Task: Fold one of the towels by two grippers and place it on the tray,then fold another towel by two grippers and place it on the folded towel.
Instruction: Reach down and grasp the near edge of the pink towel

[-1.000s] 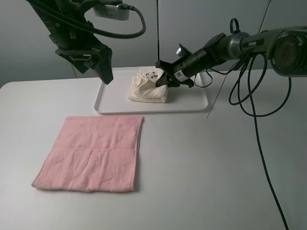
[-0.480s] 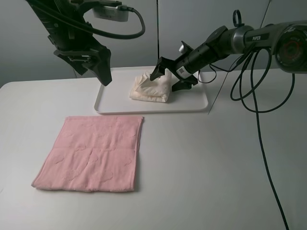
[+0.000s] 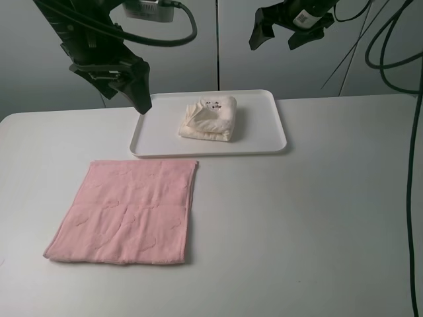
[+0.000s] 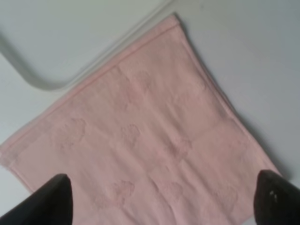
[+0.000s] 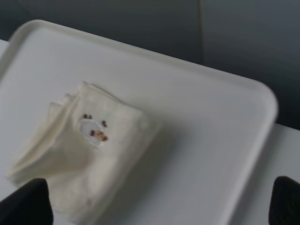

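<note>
The cream-white towel [image 3: 208,119] lies folded into a small bundle on the white tray [image 3: 158,135], at about the tray's middle. In the right wrist view this towel [image 5: 89,150] shows a small embroidered patch and rests free on the tray [image 5: 211,136]. My right gripper [image 3: 275,36] hangs open high above the tray's back right; between its fingertips [image 5: 26,201] is nothing. The pink towel [image 3: 125,211] lies flat and unfolded on the table in front of the tray. My left gripper [image 3: 141,99] hovers open above the pink towel, looking down on it.
The tray's rounded corner [image 4: 42,79] lies just beyond the pink towel's far edge. Black cables [image 3: 413,132] hang down the right side. A grey wall stands behind the table [image 3: 304,231], whose right half is bare white surface.
My right gripper has let go of the cream-white towel, opened, and risen up and back from the tray. The towel has settled on the tray. The left arm has barely moved.
</note>
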`<move>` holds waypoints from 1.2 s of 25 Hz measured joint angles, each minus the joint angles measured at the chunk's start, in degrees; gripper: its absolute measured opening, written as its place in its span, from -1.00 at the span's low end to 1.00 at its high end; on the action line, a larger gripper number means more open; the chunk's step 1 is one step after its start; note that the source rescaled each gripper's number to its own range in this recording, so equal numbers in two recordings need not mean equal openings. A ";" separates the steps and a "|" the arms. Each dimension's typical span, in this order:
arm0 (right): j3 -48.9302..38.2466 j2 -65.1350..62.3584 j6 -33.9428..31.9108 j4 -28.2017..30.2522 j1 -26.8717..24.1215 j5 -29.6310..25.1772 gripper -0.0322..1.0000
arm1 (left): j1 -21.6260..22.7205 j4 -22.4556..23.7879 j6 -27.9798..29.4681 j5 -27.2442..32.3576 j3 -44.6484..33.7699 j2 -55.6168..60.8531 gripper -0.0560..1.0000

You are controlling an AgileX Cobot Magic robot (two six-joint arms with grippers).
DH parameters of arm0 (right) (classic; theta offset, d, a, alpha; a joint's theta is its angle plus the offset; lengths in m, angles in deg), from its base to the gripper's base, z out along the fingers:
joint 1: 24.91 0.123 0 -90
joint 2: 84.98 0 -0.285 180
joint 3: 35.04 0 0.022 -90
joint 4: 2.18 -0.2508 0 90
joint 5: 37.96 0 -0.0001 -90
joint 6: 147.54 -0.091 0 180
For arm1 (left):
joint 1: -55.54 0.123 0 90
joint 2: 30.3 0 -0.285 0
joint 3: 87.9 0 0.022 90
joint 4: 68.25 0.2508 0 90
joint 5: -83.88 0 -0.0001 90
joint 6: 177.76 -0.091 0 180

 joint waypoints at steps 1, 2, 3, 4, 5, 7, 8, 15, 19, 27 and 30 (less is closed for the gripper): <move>0.00 -1.41 -0.86 3.14 -0.09 -1.80 1.00 | 0.00 0.11 0.00 0.09 0.00 0.91 0.99; 0.00 -2.50 -1.25 6.35 -0.14 -3.34 1.00 | 0.00 0.51 -0.35 0.09 0.00 1.62 0.99; -0.75 -3.80 -1.41 8.90 -0.14 -4.81 1.00 | 0.13 1.00 -0.88 0.09 0.00 2.44 0.99; -1.71 -5.13 -1.71 10.88 -0.14 -6.04 1.00 | 0.13 1.26 -1.38 0.09 0.00 3.16 0.99; -3.40 -6.57 -1.71 11.85 -0.14 -6.51 1.00 | 0.48 1.35 -1.81 0.09 0.00 3.67 0.99; -8.03 -9.69 -1.85 12.60 -0.14 -6.28 1.00 | 1.51 1.52 -2.37 0.09 0.00 4.77 0.99; -11.24 -11.61 -1.84 12.60 -0.14 -5.47 1.00 | 2.31 1.68 -2.63 0.09 0.00 5.33 0.99; -35.46 -27.19 0.36 6.18 -0.14 -1.16 1.00 | 7.67 1.80 -11.67 -0.05 -7.23 13.09 0.99; -44.96 -34.11 4.89 0.09 -0.14 -1.30 1.00 | 8.57 3.41 -17.56 0.08 -16.10 17.96 0.99; -52.66 -37.83 25.44 -11.45 9.03 -2.47 1.00 | 8.66 15.34 -24.65 0.08 -32.10 20.93 0.99; -52.89 -37.83 32.12 -9.82 16.77 -1.13 1.00 | 8.66 16.03 -26.18 -1.01 -36.38 21.01 0.99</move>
